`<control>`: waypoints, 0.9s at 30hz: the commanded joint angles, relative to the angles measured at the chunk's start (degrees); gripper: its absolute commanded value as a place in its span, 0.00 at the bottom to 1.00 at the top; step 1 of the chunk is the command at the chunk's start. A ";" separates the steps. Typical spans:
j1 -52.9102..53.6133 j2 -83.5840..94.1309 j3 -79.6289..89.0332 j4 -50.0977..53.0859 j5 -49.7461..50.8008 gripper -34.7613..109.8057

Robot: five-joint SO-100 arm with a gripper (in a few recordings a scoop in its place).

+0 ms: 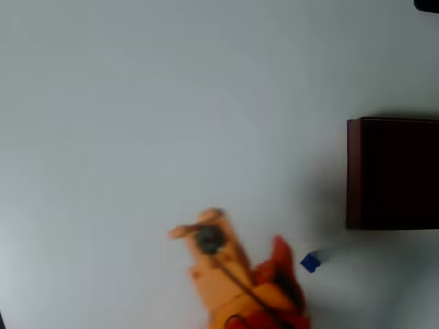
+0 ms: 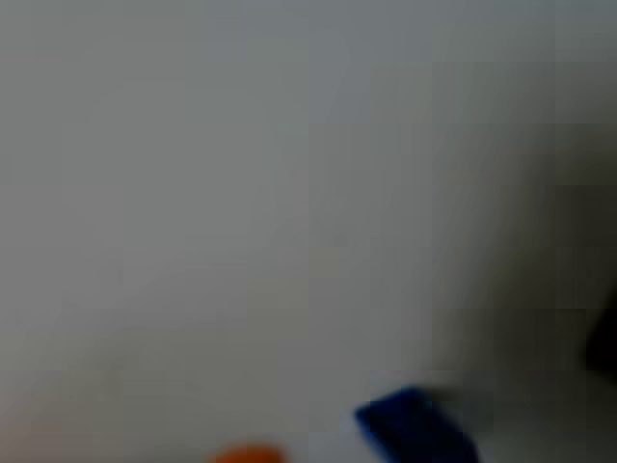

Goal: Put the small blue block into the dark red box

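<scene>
Your small blue block (image 1: 311, 262) lies on the smooth, pale counter (image 1: 137, 103), a tiny cube with sharp edges, just right of the orange claw (image 1: 278, 264) in the overhead view and apart from it. Blur hides the claw's tips, so you cannot tell whether it is spread or closed. The dark red box (image 1: 353, 171), rectangular with thin maroon walls and a near-black inside, sits up and right of the block.

In the wrist view the block (image 2: 415, 429) is a blurred blue patch at the bottom edge.
</scene>
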 commanded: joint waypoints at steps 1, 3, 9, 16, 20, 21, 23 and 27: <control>9.32 -3.69 -6.50 3.08 3.43 0.42; 13.71 -6.94 -7.38 3.43 4.75 0.43; 25.75 -12.74 -4.92 4.31 11.43 0.44; 26.19 -18.02 -5.27 5.54 26.54 0.45; 21.62 -22.15 -6.42 5.45 37.35 0.45; 20.57 -22.76 -6.86 5.01 39.20 0.45; 18.81 -23.99 -7.82 3.60 42.63 0.45; 17.84 -27.69 -9.40 1.05 46.67 0.45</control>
